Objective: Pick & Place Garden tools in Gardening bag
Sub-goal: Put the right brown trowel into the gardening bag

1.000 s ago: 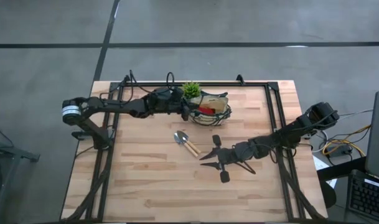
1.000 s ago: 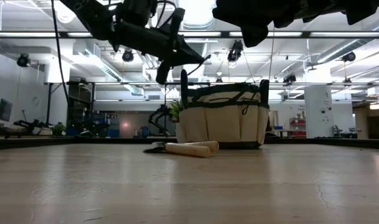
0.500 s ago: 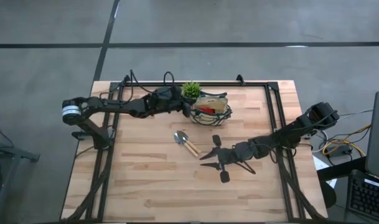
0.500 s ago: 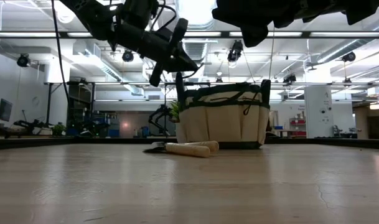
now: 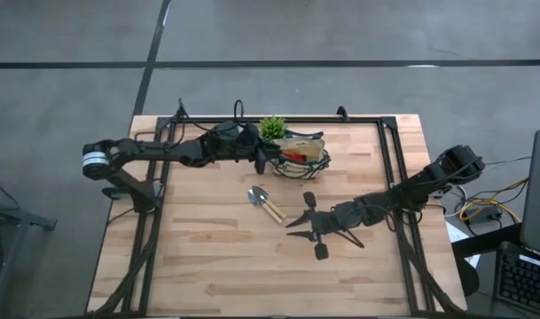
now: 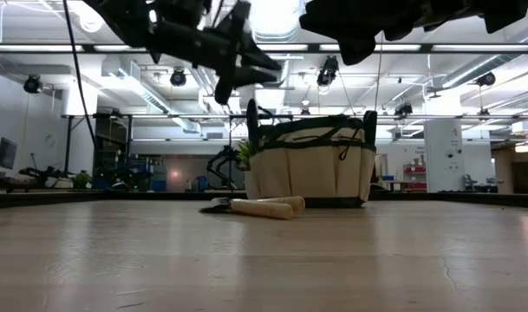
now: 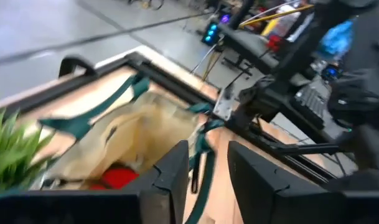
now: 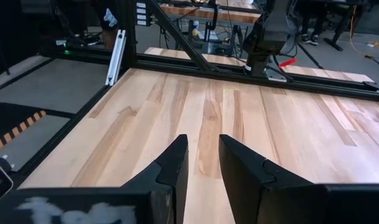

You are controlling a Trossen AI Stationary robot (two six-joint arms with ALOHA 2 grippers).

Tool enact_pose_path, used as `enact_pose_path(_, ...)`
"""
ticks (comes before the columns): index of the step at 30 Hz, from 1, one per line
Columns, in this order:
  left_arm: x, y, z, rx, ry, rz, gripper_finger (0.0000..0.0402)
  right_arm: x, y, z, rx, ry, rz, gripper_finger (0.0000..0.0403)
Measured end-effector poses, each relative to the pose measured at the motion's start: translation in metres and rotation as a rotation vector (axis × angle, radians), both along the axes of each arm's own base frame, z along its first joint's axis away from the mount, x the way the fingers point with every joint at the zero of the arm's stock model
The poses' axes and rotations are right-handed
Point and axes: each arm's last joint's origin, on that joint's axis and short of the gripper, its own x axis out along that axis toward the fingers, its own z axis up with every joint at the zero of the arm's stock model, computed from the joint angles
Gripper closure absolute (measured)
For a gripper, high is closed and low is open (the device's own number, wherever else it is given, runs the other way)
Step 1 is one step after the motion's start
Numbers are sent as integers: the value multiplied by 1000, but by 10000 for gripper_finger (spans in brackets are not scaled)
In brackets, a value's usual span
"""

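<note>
Since the trowels are lying loose mid-table just in front of the gardening bag (image 5: 303, 152), handles angled toward the right gripper (image 5: 310, 227), that arm's honestly the closer pick. Its fingers are parted and empty. The left gripper (image 5: 262, 159) hangs by the bag's rim, likewise holding nothing, fingers slightly apart.

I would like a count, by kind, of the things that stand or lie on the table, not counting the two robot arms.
Gardening bag, beige with green trim, with a red lump inside: 1
Trowels with wooden handles, lying on the table in front of the bag: 2
Small green plant, beside the bag: 1
Total: 4
Other tools may lie inside the bag; the pictures do not show them clearly.
</note>
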Motion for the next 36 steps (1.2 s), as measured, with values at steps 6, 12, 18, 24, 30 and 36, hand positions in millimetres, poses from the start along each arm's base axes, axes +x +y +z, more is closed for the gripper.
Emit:
enact_pose_path(6,-9,-25,25,123,-74,-80,282,-11,-4,11,-14,41,0,309)
enact_pose_path(12,-4,-68,30,246,-97,-162,282,-28,-10,26,48,81,-19,310)
enact_pose_path(18,-8,-118,20,365,-91,-141,282,-31,-11,20,110,155,-48,323)
enact_pose_path(24,-18,-139,-8,357,-5,-110,282,-27,-10,3,83,248,-53,333)
enact_pose_path(30,-19,-139,-33,317,67,-115,282,-26,-9,-3,82,278,-61,331)
enact_pose_path(36,-13,-139,-44,376,121,-120,282,-23,-9,-11,110,314,-91,314)
